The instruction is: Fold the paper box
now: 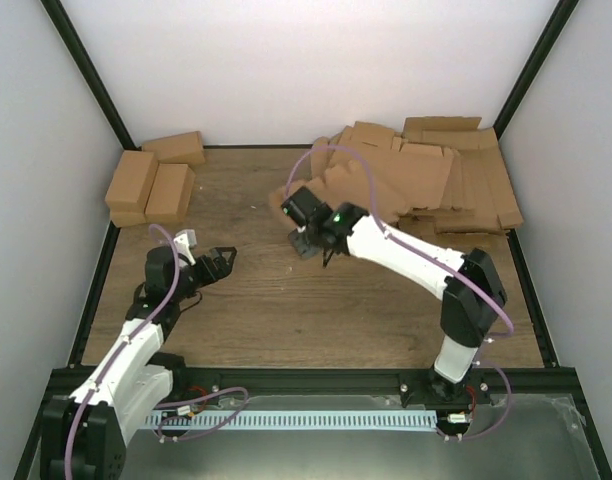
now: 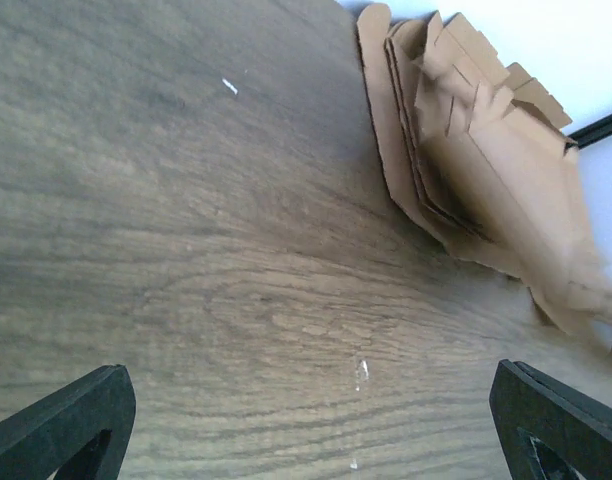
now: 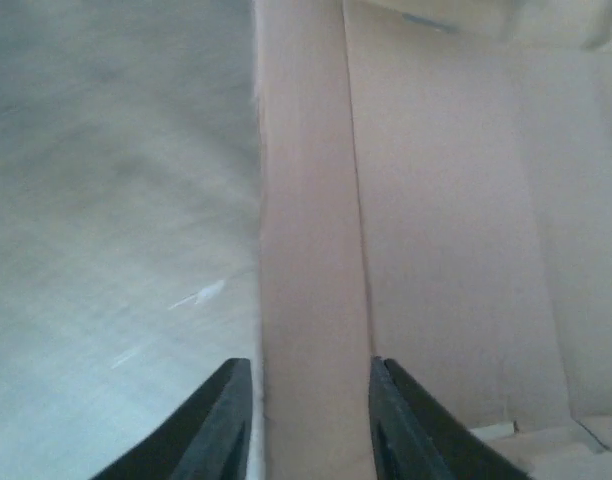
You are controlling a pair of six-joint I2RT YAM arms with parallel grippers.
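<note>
Paper box blanks point(image 1: 426, 175) lie flat in one overlapping heap at the far right of the table point(image 1: 246, 320), and three folded boxes point(image 1: 169, 192) sit together at the far left. We see two arms. The right arm point(image 1: 406, 255) rises from its base, bends at the elbow and stretches its white forearm leftward to the heap's near-left corner, where the right gripper point(image 1: 311, 248) points down. Its fingers point(image 3: 226, 425) are opening on both sides of a flap point(image 3: 311, 250) of the frontmost blank; the wrist view is blurred, but they seem to be letting it go. The left arm point(image 1: 136, 340) is folded close to its base, with the left gripper point(image 1: 224, 263) held low over bare wood, well apart from the heap, its fingers point(image 2: 71, 425) spread wide
</note>
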